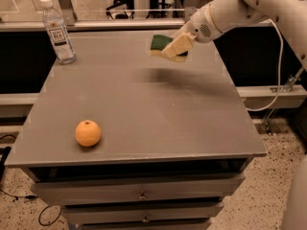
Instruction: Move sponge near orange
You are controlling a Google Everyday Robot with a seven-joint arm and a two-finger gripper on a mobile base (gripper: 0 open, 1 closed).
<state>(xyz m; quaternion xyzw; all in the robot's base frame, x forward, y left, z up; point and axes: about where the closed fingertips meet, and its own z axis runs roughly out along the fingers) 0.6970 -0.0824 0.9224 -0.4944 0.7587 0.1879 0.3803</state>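
Note:
The sponge (159, 44), dark green on top with a pale yellow layer, hangs in the air above the far middle of the grey table (144, 104). My gripper (175, 47) is shut on the sponge's right side, reaching in from the upper right. The sponge's shadow lies on the table below it. The orange (88, 132) sits on the table near the front left, well apart from the sponge.
A clear water bottle (57, 31) with a white cap stands at the table's far left corner. Drawers run below the table's front edge. A cable hangs off the arm at the right.

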